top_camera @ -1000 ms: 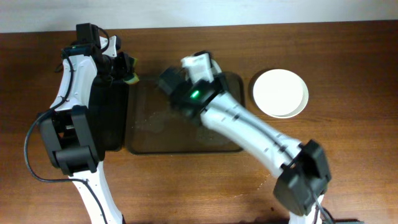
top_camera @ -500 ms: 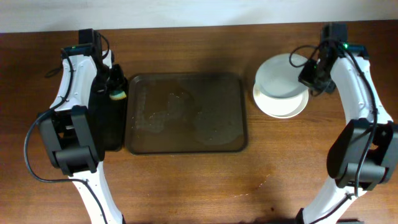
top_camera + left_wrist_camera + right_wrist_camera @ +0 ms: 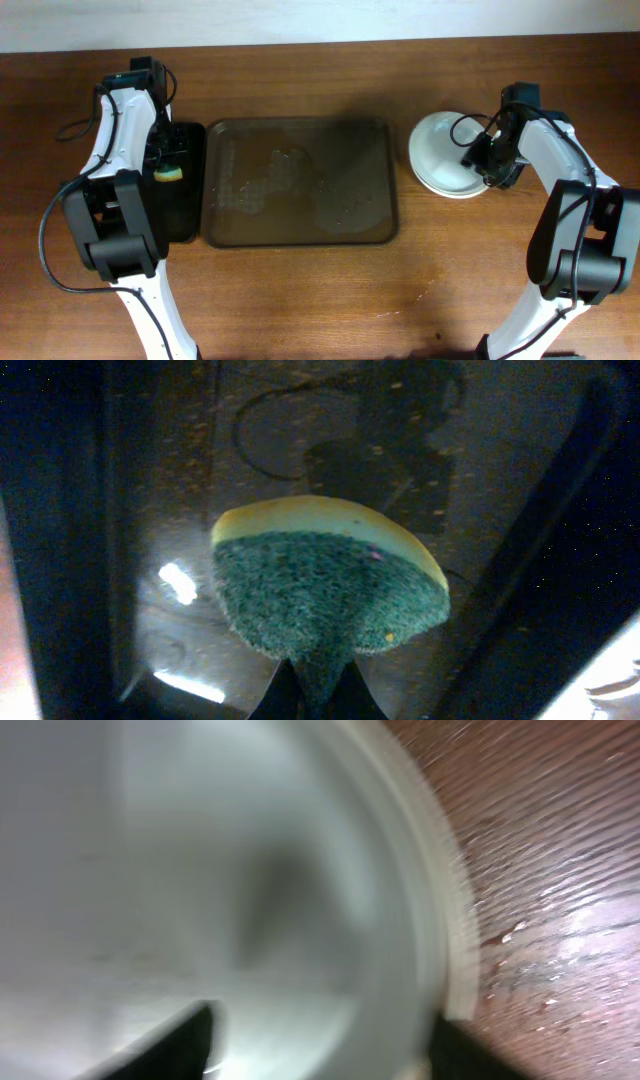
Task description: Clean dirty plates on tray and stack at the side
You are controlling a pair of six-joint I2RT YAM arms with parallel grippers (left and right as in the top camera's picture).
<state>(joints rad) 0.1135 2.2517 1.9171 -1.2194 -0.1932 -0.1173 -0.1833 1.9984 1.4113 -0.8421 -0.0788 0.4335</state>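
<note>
Left gripper (image 3: 315, 688) has its jaws pinched tight on the bottom edge of the sponge (image 3: 330, 585), yellow foam on the far side, green scouring face toward the wrist camera. Sponge hangs just over the black tray (image 3: 185, 215) at the left end of the desk (image 3: 300, 300); that tray's floor looks wet and glossy in the wrist view, and I can't tell if the sponge actually touches it. From overhead the sponge (image 3: 168, 173) sits near the black tray's middle, with the left gripper (image 3: 160, 155) right above it. The brown tray (image 3: 300, 125) is in the middle of the desk, just beside the black one, carrying only smears and wet patches (image 3: 270, 180). White plates (image 3: 442, 152) are on the desk to the right of the brown tray, apart from it, and look like a nested stack of at least two, the top one slightly off-centre. Right gripper (image 3: 487, 158) is low over the right rim of the top plate. Right wrist view is badly motion-blurred, but the two dark fingers (image 3: 175, 1038) stand well apart at the bottom corners of the frame, with plate surface and rim (image 3: 450, 930) between them, so those jaws read as spread wide and not clamped on anything.
</note>
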